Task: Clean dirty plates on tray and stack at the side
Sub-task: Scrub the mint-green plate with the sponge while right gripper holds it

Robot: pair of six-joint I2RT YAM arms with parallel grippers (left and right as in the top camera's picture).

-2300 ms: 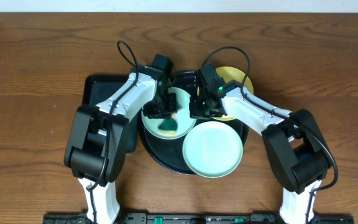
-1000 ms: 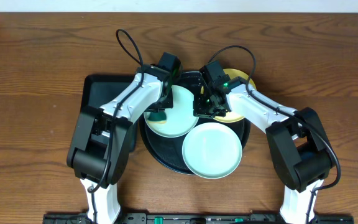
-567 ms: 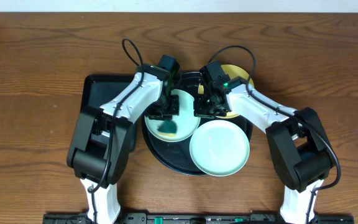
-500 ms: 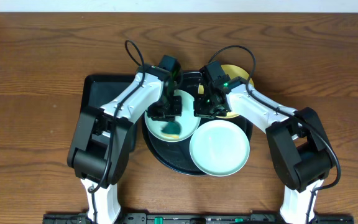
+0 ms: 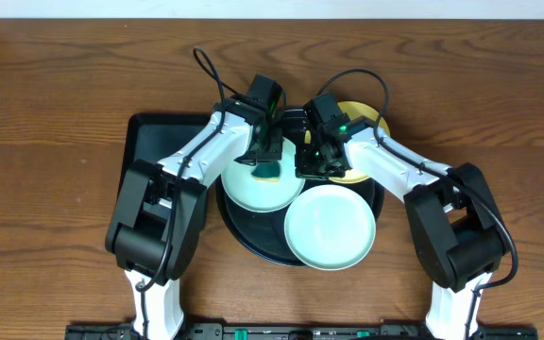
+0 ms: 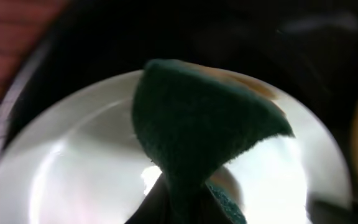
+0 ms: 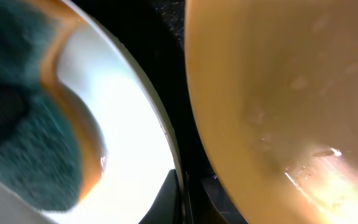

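1. Pinching the sponge [image 6: 197, 124] from below, the left claw [image 5: 267, 161] is clamped on it and presses it onto the left plate [image 5: 258, 194].
2. The right claw [image 5: 312, 170] has its fingers close together astride the same plate's right rim. In the wrist view it looks clamped on the rim.
3. The sponge's brown layer [image 7: 82, 124] lies on this pale mint plate.
4. The round black tray [image 5: 248, 236] carries all three plates.
   - Left plate: on the tray's left half.
   - Front plate [image 5: 329, 227]: mint, front right, its edge meeting the left plate.
   - Yellow plate [image 5: 365, 115]: back right, partly under the right arm, with a wet sheen.
5. A rectangular tray [image 5: 154, 142] sits just left of the round one, under the left arm.
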